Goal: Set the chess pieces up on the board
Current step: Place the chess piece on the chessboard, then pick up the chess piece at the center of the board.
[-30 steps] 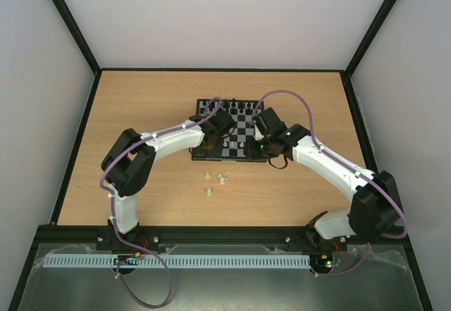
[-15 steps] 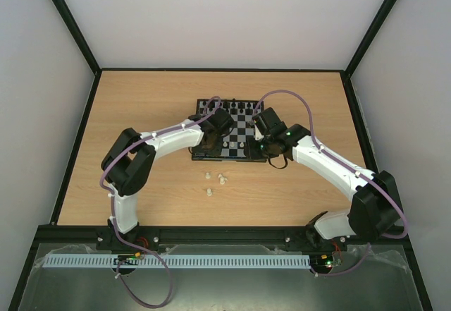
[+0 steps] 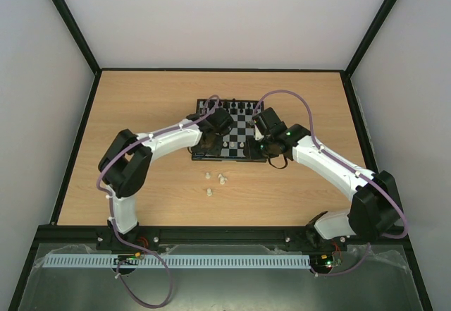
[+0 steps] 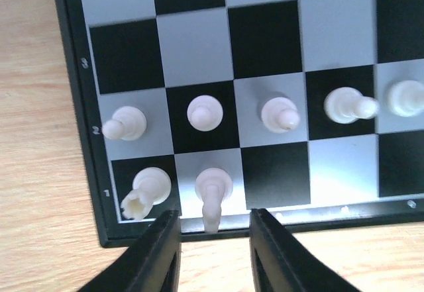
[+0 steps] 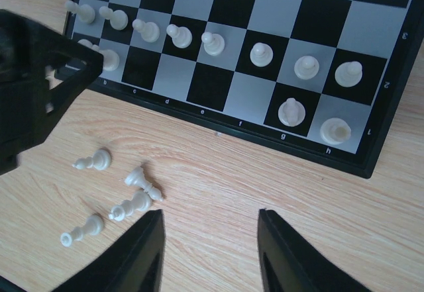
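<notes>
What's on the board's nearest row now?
Four white pieces: a rook and a taller piece at the left end, a second rook and its neighbour at the right. Middle squares bare. From above, left arm and right arm hide both ends.

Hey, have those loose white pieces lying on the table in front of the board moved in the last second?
No. In the top view the loose white pieces lie in the same spots, at the same gap from the near rim of the board as before.

Just ahead of the left pincer (image 4: 213,222), a white piece (image 4: 213,185) is standing in line with the gap between its spread jaws, and a rook (image 4: 149,189) is crowding the left side. The squares to the right are lying free. Bare desk (image 5: 218,179) is stretching clear before the right pincer (image 5: 211,216). Four fallen chess pieces (image 5: 136,199) are littering its left, and the board (image 5: 371,166) rim is lying ahead.
</notes>
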`<state>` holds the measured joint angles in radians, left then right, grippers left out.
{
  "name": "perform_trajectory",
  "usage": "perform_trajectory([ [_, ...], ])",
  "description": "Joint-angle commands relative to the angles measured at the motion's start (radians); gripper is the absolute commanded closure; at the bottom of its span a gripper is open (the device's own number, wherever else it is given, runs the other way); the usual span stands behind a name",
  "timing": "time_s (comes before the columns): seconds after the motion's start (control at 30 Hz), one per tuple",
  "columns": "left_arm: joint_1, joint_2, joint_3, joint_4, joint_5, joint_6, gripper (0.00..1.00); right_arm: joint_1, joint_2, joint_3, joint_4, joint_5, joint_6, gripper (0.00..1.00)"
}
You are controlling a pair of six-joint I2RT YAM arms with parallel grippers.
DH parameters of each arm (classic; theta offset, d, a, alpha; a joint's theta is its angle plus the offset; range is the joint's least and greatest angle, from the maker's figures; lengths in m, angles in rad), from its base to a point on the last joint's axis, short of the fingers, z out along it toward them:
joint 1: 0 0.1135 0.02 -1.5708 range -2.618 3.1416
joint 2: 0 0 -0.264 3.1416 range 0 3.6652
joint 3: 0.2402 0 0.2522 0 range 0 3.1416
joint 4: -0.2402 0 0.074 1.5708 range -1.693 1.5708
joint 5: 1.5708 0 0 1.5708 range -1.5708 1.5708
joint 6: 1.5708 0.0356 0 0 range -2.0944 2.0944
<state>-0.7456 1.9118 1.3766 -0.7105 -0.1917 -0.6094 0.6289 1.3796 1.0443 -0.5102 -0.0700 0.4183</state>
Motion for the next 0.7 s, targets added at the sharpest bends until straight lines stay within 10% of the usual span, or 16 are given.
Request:
perform_trajectory([
  [0.0, -0.013, -0.133, 0.022, -0.03, -0.014, -0.003, 0.63, 0.004, -0.009, -0.012, -0.033, 0.01, -0.003, 0.58],
  [0.37, -0.067, -0.66, -0.263, 0.072, -0.09, -0.018, 0.03, 0.067, 0.015, -0.024, 0.004, -0.04, 0.017, 0.4],
  [0.67, -0.067, -0.934, -0.459, 0.091, -0.065, -0.081, 0.01, 0.278, 0.177, 0.037, -0.003, 0.066, 0.096, 0.52],
])
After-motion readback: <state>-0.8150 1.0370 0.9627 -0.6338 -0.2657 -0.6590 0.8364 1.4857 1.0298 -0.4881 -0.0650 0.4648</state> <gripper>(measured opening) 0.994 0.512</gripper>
